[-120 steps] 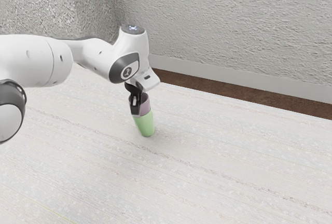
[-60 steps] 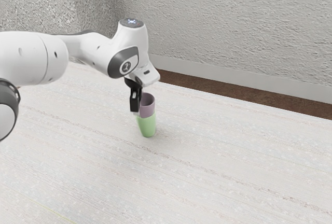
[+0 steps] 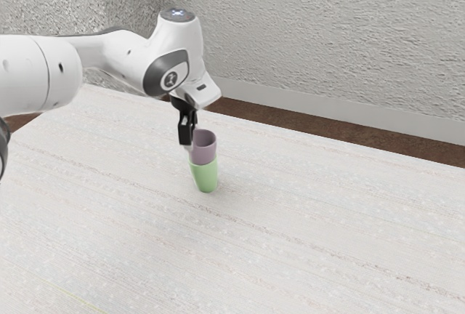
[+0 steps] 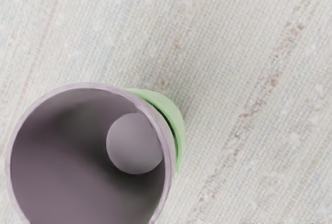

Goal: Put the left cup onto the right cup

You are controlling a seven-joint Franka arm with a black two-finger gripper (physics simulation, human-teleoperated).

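The purple cup (image 3: pixel 205 147) sits nested in the green cup (image 3: pixel 205 176) on the desk (image 3: pixel 305 227). The hand (image 3: pixel 186 132) hovers by its rim; I cannot tell whether it is open or closed. Stacking looks done, so the next move is probably a straight lift clear.

Black hand (image 3: pixel 187 138) on the white arm hangs tip-down. Mauve plastic cup (image 3: pixel 205 147) is just beside the hand's tip, rim level with it. It is nested upright in a pale green plastic cup (image 3: pixel 205 176), which stands below the hand on the whitish wood-grain bench (image 3: pixel 327 241).
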